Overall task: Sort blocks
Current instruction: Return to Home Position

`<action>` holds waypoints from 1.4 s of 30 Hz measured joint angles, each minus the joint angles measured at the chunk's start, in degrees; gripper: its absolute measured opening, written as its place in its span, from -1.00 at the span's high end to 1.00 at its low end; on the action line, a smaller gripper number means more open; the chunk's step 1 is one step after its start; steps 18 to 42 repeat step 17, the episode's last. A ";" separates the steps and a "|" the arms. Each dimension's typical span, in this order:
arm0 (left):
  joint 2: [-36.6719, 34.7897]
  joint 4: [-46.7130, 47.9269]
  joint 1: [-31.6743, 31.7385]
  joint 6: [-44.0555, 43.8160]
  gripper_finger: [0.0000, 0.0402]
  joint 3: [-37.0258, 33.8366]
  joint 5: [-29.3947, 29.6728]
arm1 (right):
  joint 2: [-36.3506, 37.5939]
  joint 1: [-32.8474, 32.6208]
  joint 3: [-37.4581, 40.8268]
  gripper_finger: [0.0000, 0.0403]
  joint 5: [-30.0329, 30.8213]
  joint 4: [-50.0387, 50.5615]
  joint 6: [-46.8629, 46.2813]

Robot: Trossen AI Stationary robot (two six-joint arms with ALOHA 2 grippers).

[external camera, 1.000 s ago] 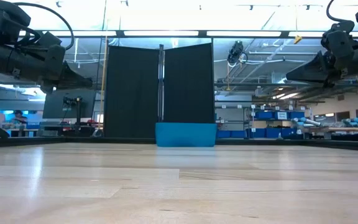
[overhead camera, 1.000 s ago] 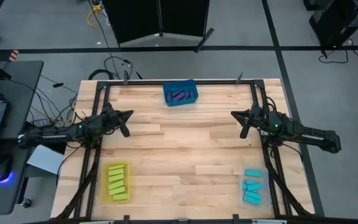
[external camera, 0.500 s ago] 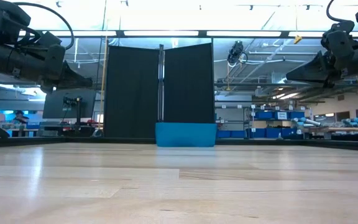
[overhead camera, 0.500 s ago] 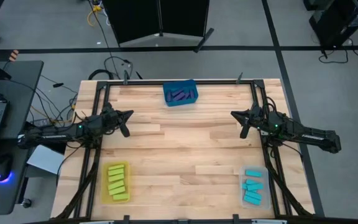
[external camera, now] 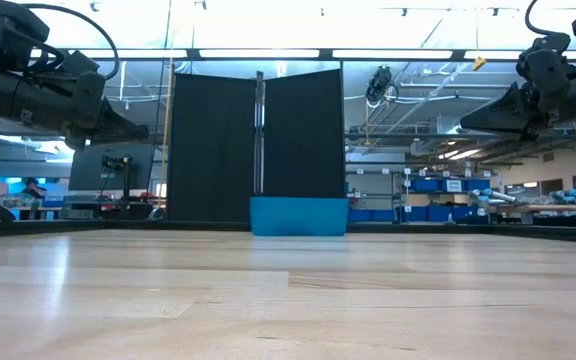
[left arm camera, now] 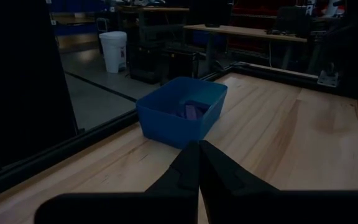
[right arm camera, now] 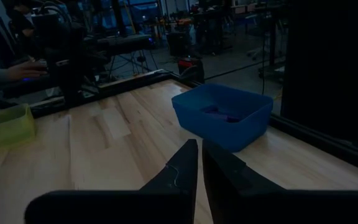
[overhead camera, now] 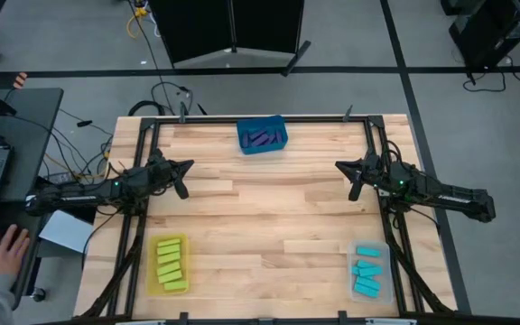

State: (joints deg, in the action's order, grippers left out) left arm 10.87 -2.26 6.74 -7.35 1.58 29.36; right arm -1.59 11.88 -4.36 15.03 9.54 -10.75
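Purple blocks (overhead camera: 262, 138), blue bin (overhead camera: 241, 137); lime blocks (overhead camera: 171, 262), yellow bin (overhead camera: 153, 267); cyan blocks (overhead camera: 366, 269), seemingly clear bin (overhead camera: 385, 280); pale wood table (overhead camera: 269, 217).

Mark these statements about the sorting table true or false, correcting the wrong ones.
1. The purple blocks lie in the blue bin. True.
2. The cyan blocks lie in the yellow bin. False: they lie in the clear bin; the yellow bin holds lime blocks.
3. Both the left gripper and the right gripper are shut and empty. True.
4. The left gripper hangs over the yellow bin. False: it is by the table's left edge, apart from that bin.
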 joint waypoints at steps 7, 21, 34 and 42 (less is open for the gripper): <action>0.00 0.02 0.02 0.00 0.94 0.00 0.00 | 0.01 0.00 0.00 0.81 0.00 0.00 0.00; 0.00 0.00 0.00 0.02 0.94 0.00 0.00 | 0.01 0.00 0.00 0.83 0.00 0.00 -0.01; 0.00 0.00 0.00 0.02 0.94 0.00 0.00 | 0.01 0.00 0.00 0.83 0.00 0.00 -0.01; 0.00 0.00 0.00 0.02 0.94 0.00 0.00 | 0.01 0.00 0.00 0.83 0.00 0.00 -0.01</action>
